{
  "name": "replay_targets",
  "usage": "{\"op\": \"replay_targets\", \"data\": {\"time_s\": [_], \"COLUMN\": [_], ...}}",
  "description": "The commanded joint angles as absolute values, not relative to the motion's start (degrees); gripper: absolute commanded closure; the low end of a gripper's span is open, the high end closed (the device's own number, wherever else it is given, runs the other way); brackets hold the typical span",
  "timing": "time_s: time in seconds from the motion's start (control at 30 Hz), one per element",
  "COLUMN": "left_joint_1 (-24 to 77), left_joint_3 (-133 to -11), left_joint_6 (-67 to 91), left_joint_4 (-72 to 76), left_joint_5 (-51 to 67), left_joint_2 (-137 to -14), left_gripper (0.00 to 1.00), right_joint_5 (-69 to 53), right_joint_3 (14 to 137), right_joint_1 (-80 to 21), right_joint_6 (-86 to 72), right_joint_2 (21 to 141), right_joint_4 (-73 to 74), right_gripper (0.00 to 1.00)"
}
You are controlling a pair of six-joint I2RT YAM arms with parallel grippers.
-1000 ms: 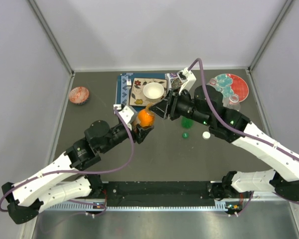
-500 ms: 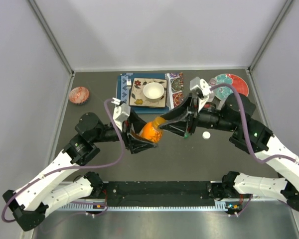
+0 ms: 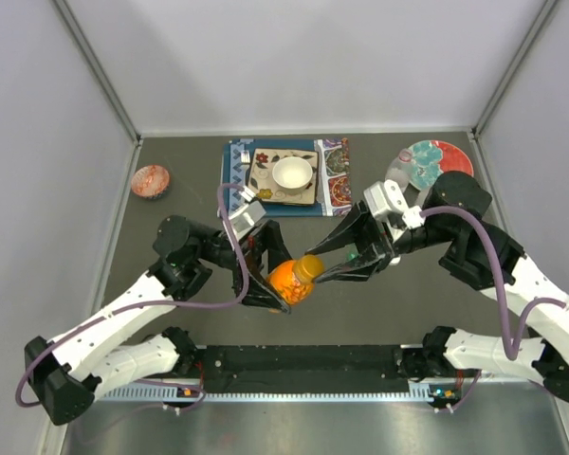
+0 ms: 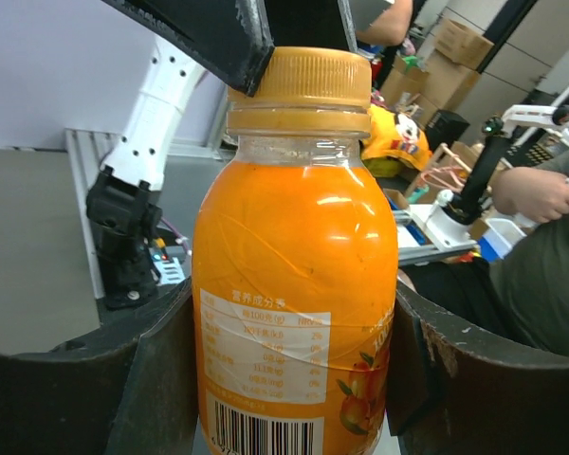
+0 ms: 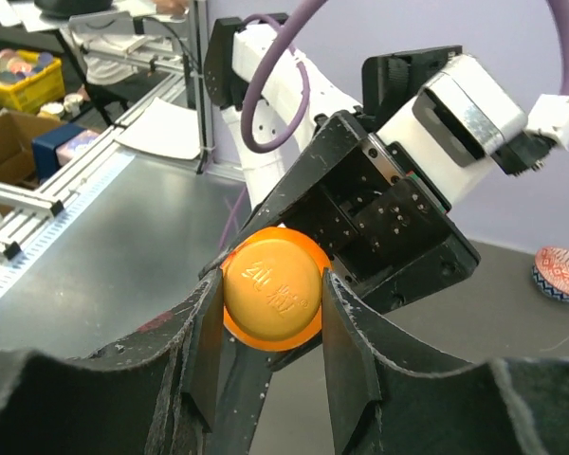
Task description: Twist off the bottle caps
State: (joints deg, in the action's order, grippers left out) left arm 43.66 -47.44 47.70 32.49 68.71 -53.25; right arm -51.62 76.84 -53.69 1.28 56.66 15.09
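The squat orange bottle (image 3: 284, 282) is held off the table in the middle, tilted with its neck to the right. My left gripper (image 3: 277, 284) is shut on its body; the left wrist view shows the bottle (image 4: 294, 284) pressed between both fingers. The orange cap (image 3: 311, 267) is on the neck. My right gripper (image 3: 315, 267) is shut on that cap; in the right wrist view both fingers touch the sides of the cap (image 5: 272, 289). One right finger shows beside the cap (image 4: 299, 81) in the left wrist view. The other bottles and caps are partly hidden behind the right arm and gripper.
A white bowl (image 3: 292, 173) sits on a patterned mat (image 3: 237, 171) at the back centre. A small red patterned dish (image 3: 151, 180) lies at the back left. A colourful plate (image 3: 436, 159) lies at the back right, partly behind the right arm.
Both arms have carried the orange bottle nearer and to the right. The right gripper has drawn back from the mat and now closes on the cap.
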Motion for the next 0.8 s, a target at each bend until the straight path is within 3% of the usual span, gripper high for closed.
{"op": "replay_targets", "data": {"time_s": [0.0, 0.17, 0.27, 0.3, 0.33, 0.4, 0.43, 0.53, 0.77], "left_joint_1": [43.07, 43.15, 43.15, 43.07, 43.07, 43.07, 43.07, 43.15, 43.24], "left_joint_3": [-48.16, -48.43, -50.0, -51.31, -52.11, -53.87, -54.22, -54.76, -53.79], "left_joint_6": [53.0, 50.55, 42.65, 36.88, 33.69, 25.72, 23.58, 18.64, 15.74], "left_joint_4": [46.5, 43.87, 33.08, 24.96, 21.05, 13.83, 8.58, 3.54, 2.56], "left_joint_5": [66.53, 65.92, 63.65, 62.41, 61.1, 56.55, 55.47, 51.86, 47.2], "left_joint_2": [-53.17, -52.65, -51.51, -51.16, -50.46, -49.84, -49.57, -50.18, -49.57], "left_gripper": [0.67, 0.67, 0.67, 0.67, 0.67, 0.67, 0.67, 0.67, 0.67], "right_joint_5": [-61.52, -60.65, -55.74, -53.98, -49.01, -44.41, -39.08, -31.67, -25.41], "right_joint_3": [77.17, 77.08, 77.87, 78.57, 78.84, 79.89, 80.07, 80.77, 83.93], "right_joint_1": [-54.05, -54.05, -53.97, -54.05, -53.97, -54.14, -54.05, -54.05, -54.05], "right_joint_6": [9.05, 9.14, 7.48, 6.95, 6.42, 5.01, 4.57, 3.16, 0.44], "right_joint_2": [58.01, 58.98, 58.54, 58.36, 58.1, 57.31, 56.96, 56.16, 55.9], "right_joint_4": [30.14, 31.2, 31.11, 31.03, 30.94, 30.85, 30.33, 29.89, 28.92], "right_gripper": [1.0, 1.0, 1.0, 0.95, 0.84, 0.77, 0.63, 0.44, 0.18]}}
